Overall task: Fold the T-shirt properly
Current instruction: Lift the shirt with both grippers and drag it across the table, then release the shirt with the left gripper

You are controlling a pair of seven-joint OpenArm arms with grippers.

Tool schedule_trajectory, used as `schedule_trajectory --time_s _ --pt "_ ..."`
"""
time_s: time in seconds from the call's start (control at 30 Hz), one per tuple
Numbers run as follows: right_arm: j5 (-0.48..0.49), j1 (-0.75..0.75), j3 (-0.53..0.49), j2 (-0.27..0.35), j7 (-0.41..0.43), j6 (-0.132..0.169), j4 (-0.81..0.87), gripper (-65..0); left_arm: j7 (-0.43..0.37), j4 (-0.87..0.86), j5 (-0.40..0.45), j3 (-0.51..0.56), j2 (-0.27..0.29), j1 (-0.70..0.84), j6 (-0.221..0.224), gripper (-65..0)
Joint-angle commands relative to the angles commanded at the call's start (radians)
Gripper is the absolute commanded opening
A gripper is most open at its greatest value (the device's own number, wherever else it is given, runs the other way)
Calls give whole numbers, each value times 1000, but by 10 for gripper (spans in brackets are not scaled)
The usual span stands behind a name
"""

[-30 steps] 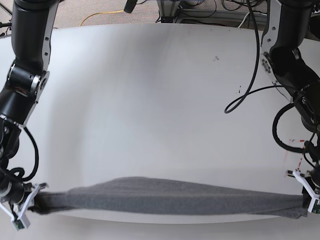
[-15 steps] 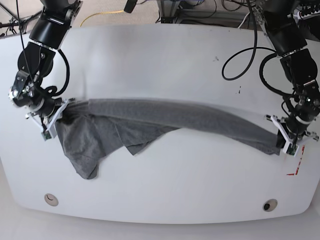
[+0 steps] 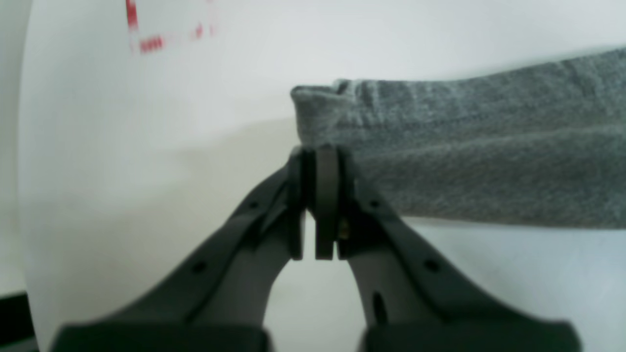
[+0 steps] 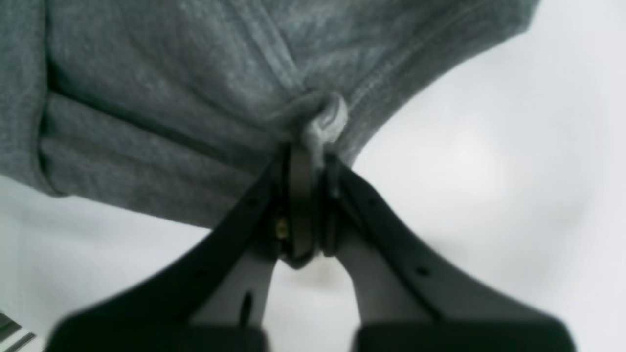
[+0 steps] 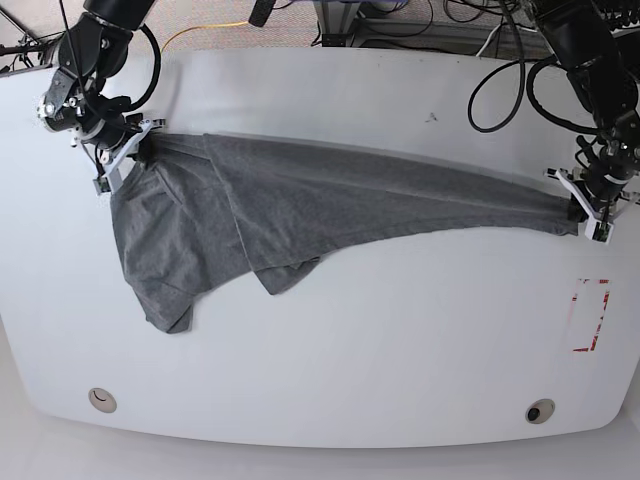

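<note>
The heather-grey T-shirt (image 5: pixel 300 200) is stretched across the white table (image 5: pixel 400 330) between both grippers, with a loose part hanging down at the left and folds near the middle. My left gripper (image 5: pixel 590 212) at the right of the base view is shut on a corner of the T-shirt (image 3: pixel 440 161), seen in the left wrist view (image 3: pixel 320 161). My right gripper (image 5: pixel 118 160) at the left is shut on a bunched edge of the T-shirt (image 4: pixel 171 98), seen in the right wrist view (image 4: pixel 305 161).
A red marked rectangle (image 5: pixel 589 314) is on the table at the right. Two round holes (image 5: pixel 100 399) (image 5: pixel 540 411) lie near the front edge. Cables (image 5: pixel 500 90) hang from the arms; a yellow cable (image 5: pixel 205 30) lies on the floor behind.
Both grippers have carried the T-shirt from the table's front edge back to the far part of the table. More of the cloth now lies spread on the table at the left.
</note>
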Motion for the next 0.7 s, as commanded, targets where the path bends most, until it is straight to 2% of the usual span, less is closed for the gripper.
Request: schedule_trajectory --time_s 0.23,0.6,0.7 --pt "0 -5 0 -31 0 0 2 -650 0 0 0 0 0 17 0 -650" --pt "0 -3 -2 -37 0 0 2 -650 2 5 0 0 -3 17 0 -646" --pt "0 -3 -2 -37 0 0 2 -650 6 -2 2 3 -34 18 -5 -642"
